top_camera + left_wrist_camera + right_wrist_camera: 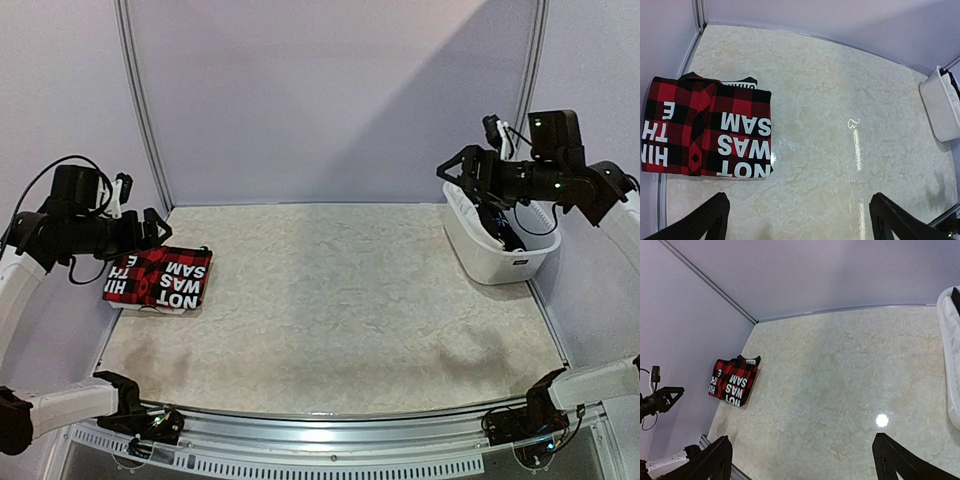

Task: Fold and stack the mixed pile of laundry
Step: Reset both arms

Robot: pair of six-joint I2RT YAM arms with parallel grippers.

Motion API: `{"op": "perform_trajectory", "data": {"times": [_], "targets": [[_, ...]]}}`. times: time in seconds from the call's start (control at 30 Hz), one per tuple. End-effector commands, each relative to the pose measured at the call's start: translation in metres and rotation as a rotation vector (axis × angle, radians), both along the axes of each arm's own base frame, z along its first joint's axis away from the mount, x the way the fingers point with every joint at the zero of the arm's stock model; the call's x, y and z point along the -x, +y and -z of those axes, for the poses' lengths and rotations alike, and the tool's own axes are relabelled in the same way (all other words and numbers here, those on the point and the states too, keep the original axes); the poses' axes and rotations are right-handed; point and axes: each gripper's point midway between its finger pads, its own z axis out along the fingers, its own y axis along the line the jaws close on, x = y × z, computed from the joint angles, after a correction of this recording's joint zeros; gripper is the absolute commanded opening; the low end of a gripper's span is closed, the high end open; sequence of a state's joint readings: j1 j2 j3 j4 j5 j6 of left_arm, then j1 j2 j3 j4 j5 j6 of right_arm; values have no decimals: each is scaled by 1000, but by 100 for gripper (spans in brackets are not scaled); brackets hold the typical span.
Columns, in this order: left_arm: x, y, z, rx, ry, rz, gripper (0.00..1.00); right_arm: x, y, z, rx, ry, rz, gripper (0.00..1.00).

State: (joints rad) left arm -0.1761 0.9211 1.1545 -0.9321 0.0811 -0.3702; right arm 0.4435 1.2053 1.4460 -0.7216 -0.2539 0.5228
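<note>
Table [330, 290], pale beige mottled top, folded laundry stack [158, 282] at its far-left edge, red-black plaid with white lettering [710, 130] uppermost, white plastic tub [500, 262] at far-right edge, well apart

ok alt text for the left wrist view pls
A folded red-black plaid shirt with white lettering lies at the left of a pale table, on top of another folded piece whose edge peeks out behind it. The open left claw frames the bottom edge, holding nothing; a white tub sits at the far right.

Left hand [160, 228], right hand [449, 168]: both open
</note>
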Motion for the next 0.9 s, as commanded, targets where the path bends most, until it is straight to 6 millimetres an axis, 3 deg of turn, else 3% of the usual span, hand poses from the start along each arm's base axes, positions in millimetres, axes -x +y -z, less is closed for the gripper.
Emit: {"op": "perform_trajectory", "data": {"times": [0.0, 0.1, 0.33, 0.87], "targets": [[8, -8, -7, 34, -29, 27, 100, -1, -25, -30, -42, -128, 133, 99], [13, -8, -9, 39, -41, 31, 99, 2, -34, -36, -72, -153, 183, 99], [20, -8, -6, 52, -30, 33, 100, 7, -36, -28, -127, -146, 205, 99], [26, -3, 0, 17, -30, 31, 100, -2, -40, -27, -138, -167, 249, 99]]}}
